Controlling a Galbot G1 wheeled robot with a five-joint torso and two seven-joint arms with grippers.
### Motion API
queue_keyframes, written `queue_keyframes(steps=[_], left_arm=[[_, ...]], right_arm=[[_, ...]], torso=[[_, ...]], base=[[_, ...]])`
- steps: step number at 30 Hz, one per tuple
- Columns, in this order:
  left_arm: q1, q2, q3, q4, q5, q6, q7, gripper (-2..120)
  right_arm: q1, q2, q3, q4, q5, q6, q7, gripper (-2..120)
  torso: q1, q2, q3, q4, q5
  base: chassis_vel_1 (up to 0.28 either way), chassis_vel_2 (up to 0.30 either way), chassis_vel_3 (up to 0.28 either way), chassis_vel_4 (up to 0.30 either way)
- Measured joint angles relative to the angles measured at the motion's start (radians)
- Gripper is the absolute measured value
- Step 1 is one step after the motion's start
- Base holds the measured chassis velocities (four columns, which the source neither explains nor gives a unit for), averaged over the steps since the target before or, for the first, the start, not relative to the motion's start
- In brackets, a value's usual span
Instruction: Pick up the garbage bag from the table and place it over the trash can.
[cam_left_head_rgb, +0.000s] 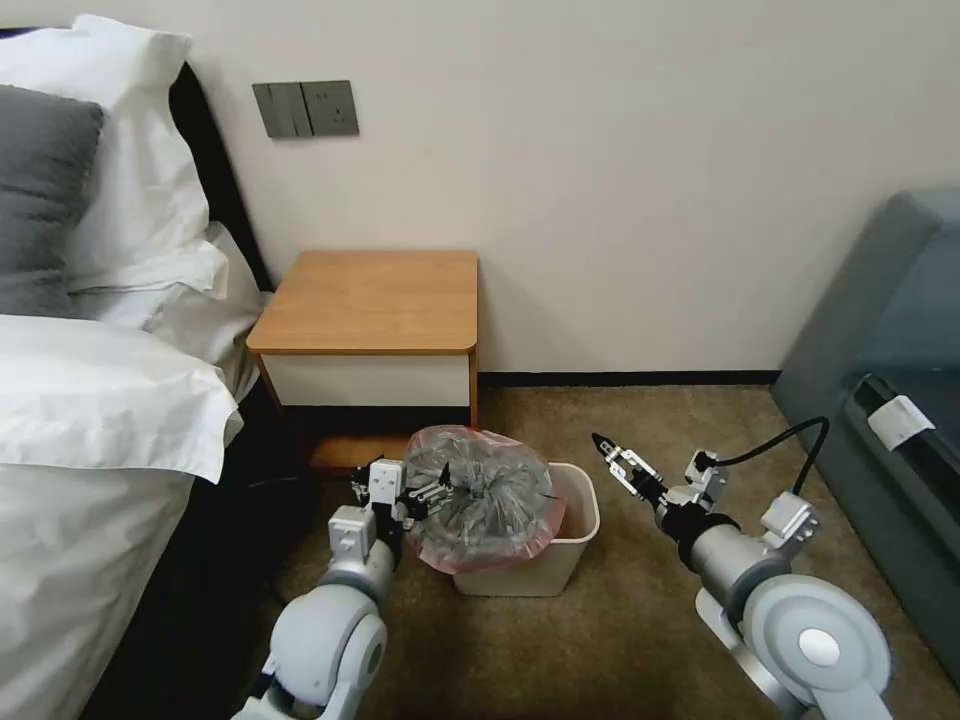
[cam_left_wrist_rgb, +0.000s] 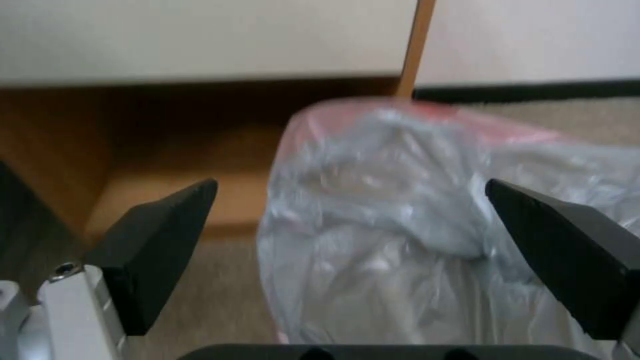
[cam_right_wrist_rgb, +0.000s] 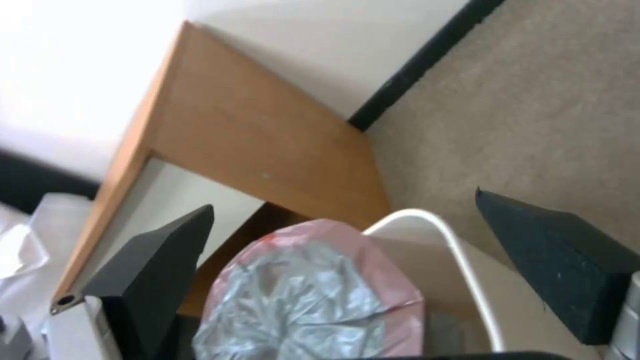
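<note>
The brown carpet floor (cam_left_head_rgb: 620, 640) carries the trash can (cam_left_head_rgb: 570, 545), which stands just before the table (cam_left_head_rgb: 370, 300). The table also stands on the carpet, against the wall.

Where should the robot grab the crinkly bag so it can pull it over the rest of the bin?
Probably the pinkish-red edge of the garbage bag, on the side facing the right gripper. The bag sits bunched over the left part of the trash can, leaving the right rim bare. That gripper is open and apart from the bag, so it could come in from the right and pinch the hem. The left gripper is open at the bag's left side.
</note>
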Motion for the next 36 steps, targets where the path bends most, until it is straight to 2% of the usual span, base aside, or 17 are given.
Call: queue_keyframes(steps=[1,5,13,23,30,36], left_arm=[[0.000,0.000,0.000,0.000,0.000,0.000,0.000,100],[-0.040,0.005,0.038,0.023,-0.102,0.085,-0.086,100],[-0.070,0.005,0.064,0.060,-0.180,0.148,-0.156,100],[-0.124,-0.014,0.078,0.125,-0.262,0.156,-0.219,100],[-0.123,-0.025,0.086,0.144,-0.263,0.154,-0.226,100],[-0.123,-0.033,0.084,0.160,-0.261,0.153,-0.227,89]], right_arm=[[0.000,0.000,0.000,0.000,0.000,0.000,0.000,100],[0.001,0.008,0.001,-0.031,-0.009,0.007,0.000,100],[0.014,0.029,-0.007,-0.078,-0.037,0.016,-0.005,100],[0.035,0.033,-0.011,-0.114,-0.053,0.021,-0.008,100],[0.031,0.031,-0.011,-0.124,-0.069,0.026,-0.008,100],[0.028,0.030,-0.011,-0.125,-0.078,0.028,-0.008,100]], torso=[[0.000,0.000,0.000,0.0000,0.0000],[0.000,0.000,0.000,0.0000,-0.0002],[0.000,0.000,0.000,0.0000,-0.0001],[0.000,0.000,0.000,0.0000,-0.0001],[0.000,0.000,0.000,0.0001,-0.0001],[0.000,0.000,0.000,0.0001,-0.0001]], base=[[0.000,0.000,0.000,0.000],[0.000,0.000,0.000,0.000],[0.000,0.000,0.000,0.000],[0.000,0.000,0.000,0.000],[0.000,0.000,0.000,0.000],[0.000,0.000,0.000,0.000]])
